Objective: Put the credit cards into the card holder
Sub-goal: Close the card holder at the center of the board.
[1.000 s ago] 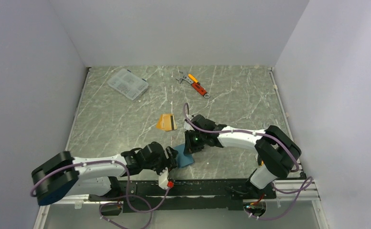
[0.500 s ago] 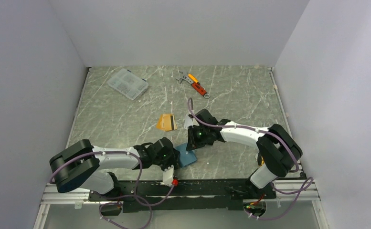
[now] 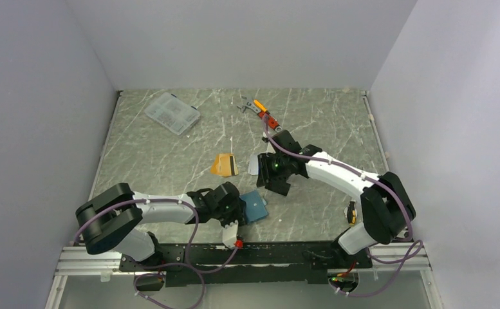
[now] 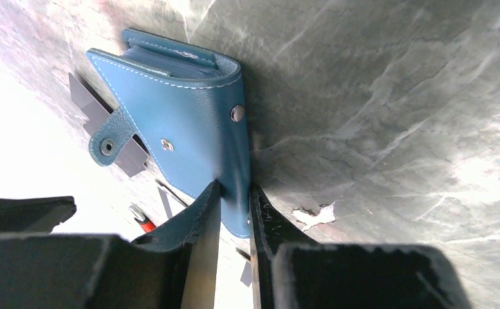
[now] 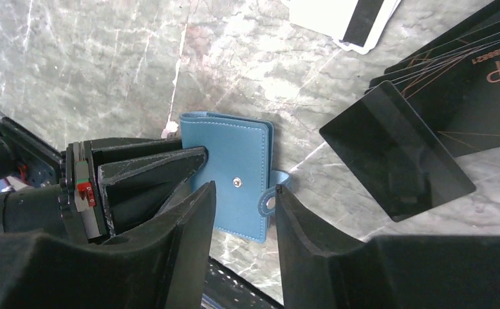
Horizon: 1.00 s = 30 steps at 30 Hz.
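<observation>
**Left pincer.** The left pincer was all but closed. Its two fingers nipped one corner of the small teal-blue leather folding card holder, which lay folded shut on the grey-green marbled worktop. The holder's snap strap hung undone at the edge opposite this pincer. Only the edges of the inner leaves showed, so whether any card sat inside could not be told. Two dark flat slivers showed from under the holder and could not be identified. The ground beyond them was washed out white.

**Right pincer.** The right pincer stood partly open and held nothing. In its own view its fingers framed the holder, but the overhead view showed it apart from the holder, on the side away from the arm bases. Its height above the worktop could not be judged.

**Cards.**
- A plain dark glossy rectangular card lay just to the right of this pincer.
- A fan of black cards with gold "VIP" print lay beyond it, cut off by the frame. Their number was unclear, and overhead the arm hid them.
- A white card with a dark stripe lay ahead of the pincer, also cut off.
- An orange-gold card with a dark stripe lay to the pincer's left, well apart.

**Other items.** A clear plastic compartment box and an orange-handled tool lay far beyond both pincers.
</observation>
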{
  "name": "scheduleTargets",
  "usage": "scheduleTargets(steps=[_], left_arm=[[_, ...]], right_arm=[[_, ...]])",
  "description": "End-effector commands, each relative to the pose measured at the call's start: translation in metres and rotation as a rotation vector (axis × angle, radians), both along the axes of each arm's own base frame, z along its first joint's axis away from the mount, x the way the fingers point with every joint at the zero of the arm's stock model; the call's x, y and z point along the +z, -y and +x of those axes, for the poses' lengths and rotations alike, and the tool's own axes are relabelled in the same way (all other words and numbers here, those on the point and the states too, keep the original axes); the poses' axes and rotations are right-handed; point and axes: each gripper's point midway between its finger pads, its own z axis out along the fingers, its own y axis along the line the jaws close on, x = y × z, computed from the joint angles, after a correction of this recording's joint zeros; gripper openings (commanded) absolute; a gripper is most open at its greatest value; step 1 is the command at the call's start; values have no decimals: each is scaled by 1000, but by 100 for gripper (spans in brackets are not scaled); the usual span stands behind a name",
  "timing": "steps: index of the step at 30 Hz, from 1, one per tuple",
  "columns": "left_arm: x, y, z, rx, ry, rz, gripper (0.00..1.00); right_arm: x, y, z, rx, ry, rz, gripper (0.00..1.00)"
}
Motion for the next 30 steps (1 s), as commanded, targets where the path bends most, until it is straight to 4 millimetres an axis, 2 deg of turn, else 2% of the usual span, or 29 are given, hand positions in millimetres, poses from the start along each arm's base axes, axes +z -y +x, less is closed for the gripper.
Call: scheduleTargets(steps=[1, 5, 8, 14, 22, 28, 30], left_arm=[[-25, -24, -9, -28, -17, 122, 22], [-24, -25, -9, -15, -22, 117, 20], [-25, -26, -11, -24, -11, 109, 19], [-23, -25, -12, -29, -11, 94, 18], [-25, -30, -16, -30, -10, 94, 17], [-25, -31, -18, -30, -11, 92, 15], [-25, -31, -18, -30, -10, 89, 14]], right_arm=[[6, 19, 2, 0, 30, -111, 43], [3, 12, -7, 37, 26, -125, 47], [-9, 12, -14, 55, 8, -191, 46], [-17, 9, -18, 61, -1, -222, 41], [-22, 11, -17, 39, 1, -240, 21], [-22, 11, -16, 34, 1, -235, 13], [-22, 11, -16, 32, 3, -236, 6]])
